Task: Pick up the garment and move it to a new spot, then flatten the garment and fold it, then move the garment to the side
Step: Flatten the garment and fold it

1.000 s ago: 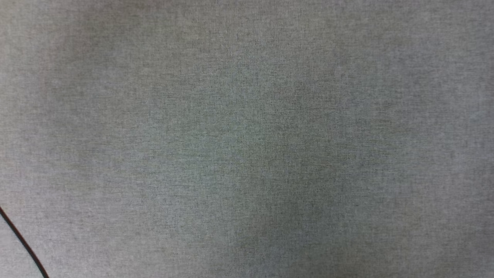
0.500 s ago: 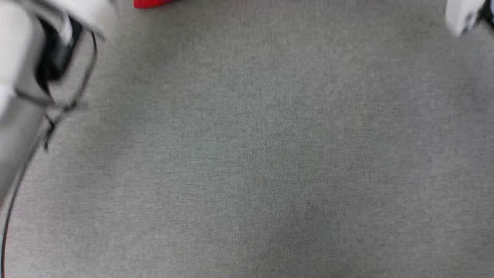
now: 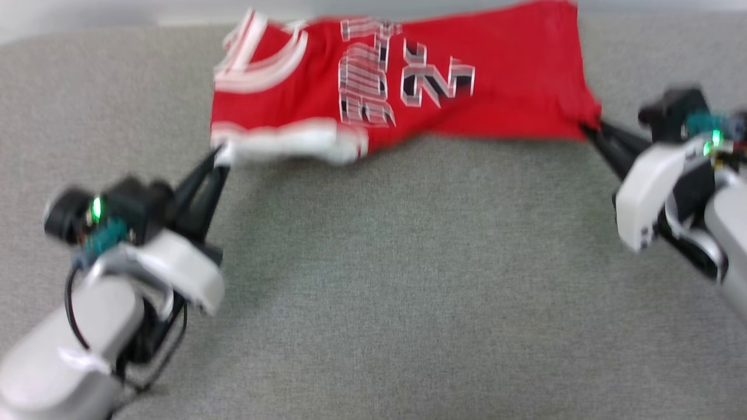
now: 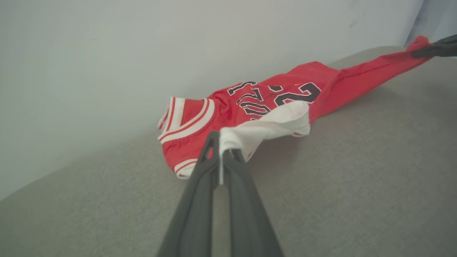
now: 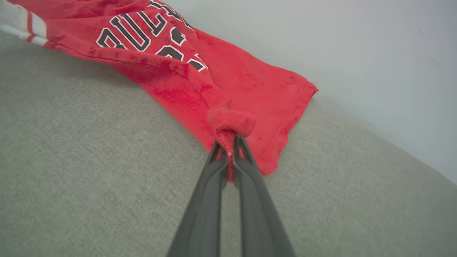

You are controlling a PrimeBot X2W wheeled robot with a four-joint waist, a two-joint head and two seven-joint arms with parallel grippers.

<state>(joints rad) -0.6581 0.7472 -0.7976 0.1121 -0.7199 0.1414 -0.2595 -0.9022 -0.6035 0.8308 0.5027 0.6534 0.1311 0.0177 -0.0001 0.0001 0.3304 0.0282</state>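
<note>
The garment point(image 3: 496, 87), a red jersey with white sleeves and black white-outlined lettering, stretches sideways across the far part of the grey surface. My left gripper point(image 3: 219, 157) is shut on its white sleeve point(image 4: 271, 125) at the near left corner. My right gripper point(image 3: 586, 129) is shut on a bunched red hem corner point(image 5: 232, 123) at the right end. In the left wrist view the garment point(image 4: 250, 103) runs away to the right gripper's dark fingers point(image 4: 433, 50). The right wrist view shows the red cloth point(image 5: 221, 82) lying partly on the surface.
A grey fabric-covered surface point(image 3: 408, 291) spreads under everything, with wide bare room toward me. A pale wall point(image 4: 142, 43) rises just behind the garment along the surface's far edge. A black cable point(image 3: 76, 326) loops beside my left forearm.
The head camera has tilted up: a second ago it showed bare grey surface, half a second ago the arms and a red edge at the top, now the whole garment and both grippers.
</note>
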